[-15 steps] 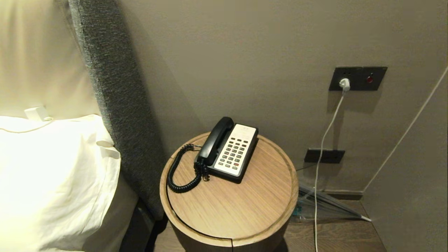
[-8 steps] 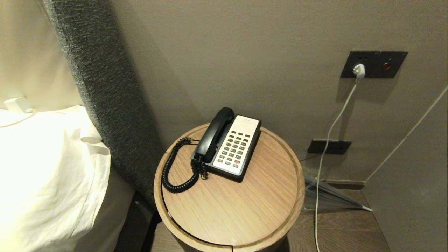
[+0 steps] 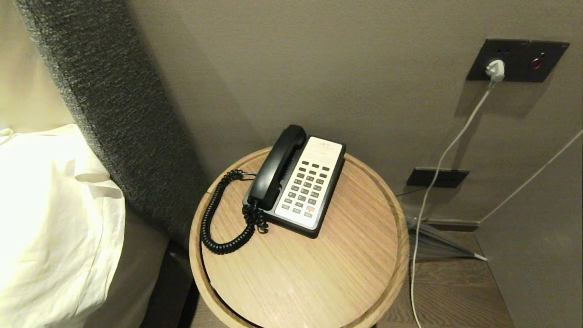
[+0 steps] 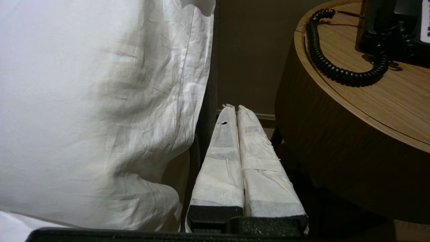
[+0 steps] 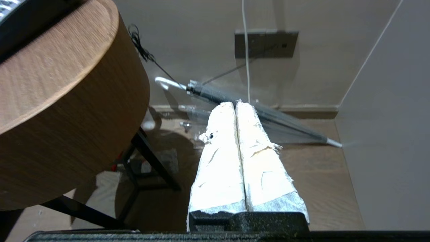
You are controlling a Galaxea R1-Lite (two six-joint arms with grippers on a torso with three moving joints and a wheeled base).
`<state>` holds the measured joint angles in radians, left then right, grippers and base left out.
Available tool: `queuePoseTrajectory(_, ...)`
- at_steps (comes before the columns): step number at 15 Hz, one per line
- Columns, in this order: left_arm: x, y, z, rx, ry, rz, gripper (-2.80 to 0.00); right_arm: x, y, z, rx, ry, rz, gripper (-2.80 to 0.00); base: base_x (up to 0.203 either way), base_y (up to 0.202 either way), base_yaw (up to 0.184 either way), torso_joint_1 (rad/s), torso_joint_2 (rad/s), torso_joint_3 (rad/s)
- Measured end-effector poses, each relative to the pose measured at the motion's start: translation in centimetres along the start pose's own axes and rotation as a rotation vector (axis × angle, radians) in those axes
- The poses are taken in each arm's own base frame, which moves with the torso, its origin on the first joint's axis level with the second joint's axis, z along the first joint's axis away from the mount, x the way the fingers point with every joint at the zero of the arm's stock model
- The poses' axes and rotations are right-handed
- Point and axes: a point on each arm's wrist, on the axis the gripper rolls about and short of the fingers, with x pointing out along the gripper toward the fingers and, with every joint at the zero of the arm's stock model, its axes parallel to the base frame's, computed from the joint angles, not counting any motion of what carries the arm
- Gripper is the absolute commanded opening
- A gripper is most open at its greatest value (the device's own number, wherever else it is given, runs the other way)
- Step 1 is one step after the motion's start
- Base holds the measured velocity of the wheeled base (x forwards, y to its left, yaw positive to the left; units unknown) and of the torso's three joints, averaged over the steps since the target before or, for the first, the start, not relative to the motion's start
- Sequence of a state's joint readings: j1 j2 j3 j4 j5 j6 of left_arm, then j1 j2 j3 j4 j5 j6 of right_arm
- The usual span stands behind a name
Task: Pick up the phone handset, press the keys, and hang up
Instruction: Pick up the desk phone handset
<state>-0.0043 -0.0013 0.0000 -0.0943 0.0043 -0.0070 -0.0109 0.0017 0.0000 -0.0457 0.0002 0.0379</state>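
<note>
The black phone handset (image 3: pixel 277 166) rests in its cradle on the left side of the phone base (image 3: pixel 309 191), whose white face carries rows of keys (image 3: pixel 307 188). A black coiled cord (image 3: pixel 219 214) loops from the handset over the round wooden side table (image 3: pixel 319 269). Neither arm shows in the head view. My left gripper (image 4: pixel 234 108) hangs low between the bed and the table, white-wrapped fingers pressed together, empty. My right gripper (image 5: pixel 235 103) hangs low to the table's right above the floor, shut and empty too.
A white pillow (image 3: pixel 45 218) and a grey upholstered headboard (image 3: pixel 104 109) stand left of the table. On the wall behind are an outlet panel (image 3: pixel 517 60) with a white plug and cable (image 3: pixel 437 168). A folded umbrella (image 5: pixel 255 107) lies on the wooden floor at the right.
The whole head view has shifted: the camera has tipped further down and closer, so the table and phone look larger and the outlet sits higher right. Phone and handset stay in place.
</note>
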Motion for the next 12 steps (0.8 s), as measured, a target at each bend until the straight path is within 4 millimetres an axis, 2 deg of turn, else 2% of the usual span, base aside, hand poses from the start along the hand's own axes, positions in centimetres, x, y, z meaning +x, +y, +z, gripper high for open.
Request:
queuePoseTrajectory(7,0.0,0.0,0.0,0.0,0.0,0.0,-2.8,0.0,0.0,0.0,0.0,0.0,0.0,-2.8,0.0,0.0,0.0,0.003,0.0,-0.199)
queuePoseTrajectory(12,0.0,0.0,0.0,-0.002,0.0,0.001,-2.8,0.0,0.0,0.0,0.0,0.0,0.0,-2.8,0.0,0.0,0.0,0.003,0.0,-0.048)
